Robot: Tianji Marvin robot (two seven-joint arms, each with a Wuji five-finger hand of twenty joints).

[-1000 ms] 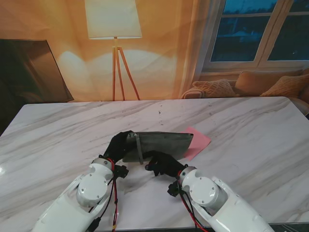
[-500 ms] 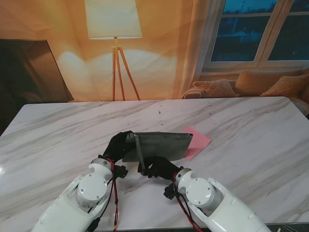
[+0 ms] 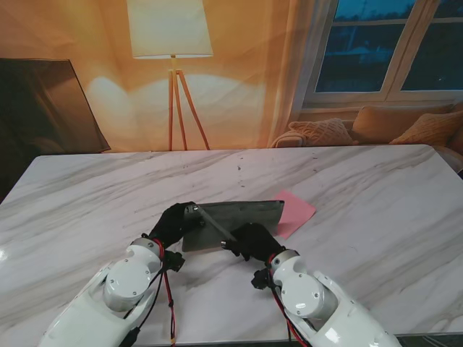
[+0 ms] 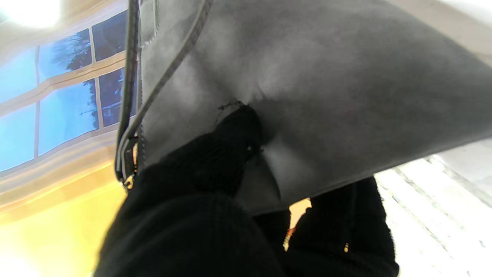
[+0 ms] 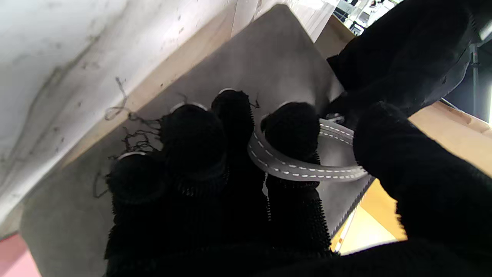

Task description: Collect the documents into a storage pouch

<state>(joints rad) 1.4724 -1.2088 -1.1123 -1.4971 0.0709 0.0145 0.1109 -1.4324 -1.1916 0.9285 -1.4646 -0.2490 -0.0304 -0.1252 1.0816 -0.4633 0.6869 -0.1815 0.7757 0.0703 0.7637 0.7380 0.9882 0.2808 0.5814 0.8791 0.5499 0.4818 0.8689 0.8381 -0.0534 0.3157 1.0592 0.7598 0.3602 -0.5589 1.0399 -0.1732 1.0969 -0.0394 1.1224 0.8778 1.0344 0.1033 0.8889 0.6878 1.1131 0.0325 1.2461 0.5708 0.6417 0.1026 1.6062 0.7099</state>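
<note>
A flat grey pouch [image 3: 239, 220] lies mid-table with a pink sheet [image 3: 295, 212] poking out from under its far right corner. My left hand [image 3: 172, 224], in a black glove, is shut on the pouch's left end; the left wrist view shows a thumb [image 4: 230, 142] pressing into the grey fabric [image 4: 326, 77]. My right hand [image 3: 249, 241] is at the near edge. In the right wrist view its finger [image 5: 294, 134] is hooked through the grey stitched strap [image 5: 303, 167], which runs slanted from the pouch's top left corner.
The white marble table [image 3: 376, 188] stretches wide on all sides of the pouch. Beyond its far edge stand a floor lamp [image 3: 172, 43], a dark panel [image 3: 43, 101] at left and a sofa with cushions [image 3: 391, 123] under the window.
My right hand has moved right and slightly away from me, pulling the strap from hanging upright to a slant across the pouch. The pouch's left end has lowered a little; the left hand keeps hold.
</note>
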